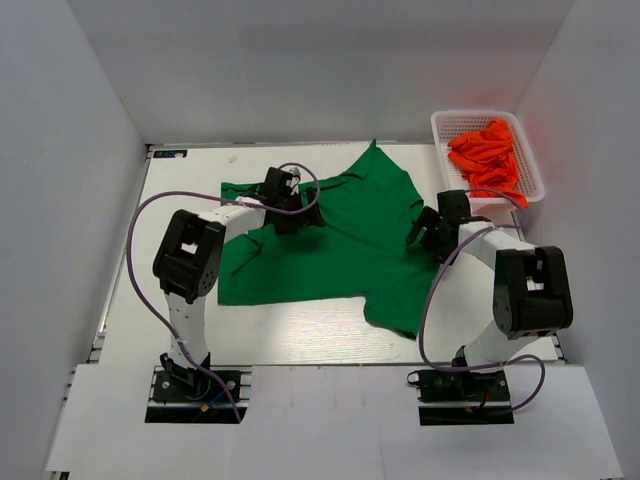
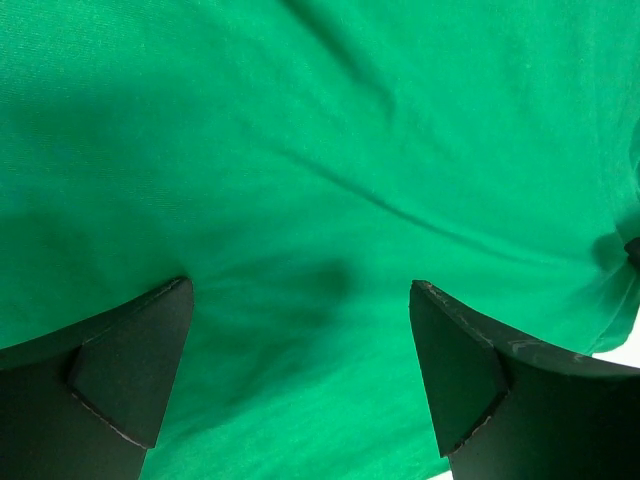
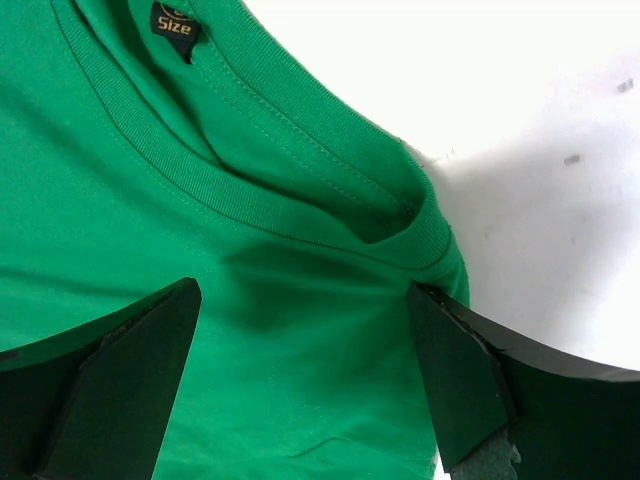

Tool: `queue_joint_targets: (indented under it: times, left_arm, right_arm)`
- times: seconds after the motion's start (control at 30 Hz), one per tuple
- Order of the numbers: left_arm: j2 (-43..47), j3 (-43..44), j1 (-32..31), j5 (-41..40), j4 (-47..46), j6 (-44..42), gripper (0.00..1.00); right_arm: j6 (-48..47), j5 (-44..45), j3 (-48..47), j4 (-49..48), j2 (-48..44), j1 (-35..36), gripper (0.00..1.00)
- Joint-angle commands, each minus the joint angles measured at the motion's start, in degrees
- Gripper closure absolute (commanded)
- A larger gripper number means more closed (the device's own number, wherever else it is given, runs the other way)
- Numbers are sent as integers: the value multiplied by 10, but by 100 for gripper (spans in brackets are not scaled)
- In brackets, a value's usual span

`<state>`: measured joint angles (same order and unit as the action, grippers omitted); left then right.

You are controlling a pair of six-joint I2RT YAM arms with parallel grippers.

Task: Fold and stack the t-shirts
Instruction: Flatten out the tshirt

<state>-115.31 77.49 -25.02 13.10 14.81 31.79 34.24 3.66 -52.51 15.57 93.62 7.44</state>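
Green cloth fills everything between and beyond the left gripper's (image 2: 300,300) jaws, which stand wide apart and grip nothing; this arm seems poised over the body of the green t-shirt (image 1: 340,245) to press or pinch a flat stretch rather than an edge. The right gripper (image 3: 300,300) hangs with its jaws equally spread and empty, the ribbed collar (image 3: 250,205) lying just ahead of the gap, the size label (image 3: 173,22) further ahead on the left jaw's side, and bare white table (image 3: 540,130) beyond the right jaw. That placement looks deliberate: the neckline offers a thick, firm hem to take hold of, and with one arm at the neck and the other on the torso the rumpled shirt could be pulled straight before folding. Orange t-shirts (image 1: 487,160) sit heaped in the mesh basket (image 1: 440,125), well apart from both sets of jaws, likely waiting their turn.
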Motion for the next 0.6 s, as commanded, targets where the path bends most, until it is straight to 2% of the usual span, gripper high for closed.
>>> queue_joint_targets:
  times: [0.0,0.2,0.27,0.37,0.43,0.5,0.57]
  left_arm:
    - [26,-17,1,29,20,-18,0]
    - [32,46,1,41,32,-38,0]
    - [47,74,1,30,63,-38,0]
    - [72,105,1,-54,112,-38,0]
    - [84,110,1,-138,167,-38,0]
    - [101,102,13,-209,215,-38,0]
    - [118,84,35,-244,235,-20,0]
  right_arm:
    - [-7,-4,27,36,-12,-2,10]
    - [-82,-50,-69,19,-51,4,10]
    - [-91,-63,-85,9,-64,9,10]
    - [-109,-90,-104,-14,-82,27,10]
    - [-138,-89,-111,-18,-83,41,10]
    - [-168,-76,-113,-19,-71,67,10]
    - [-176,-60,-114,-11,-54,90,10]
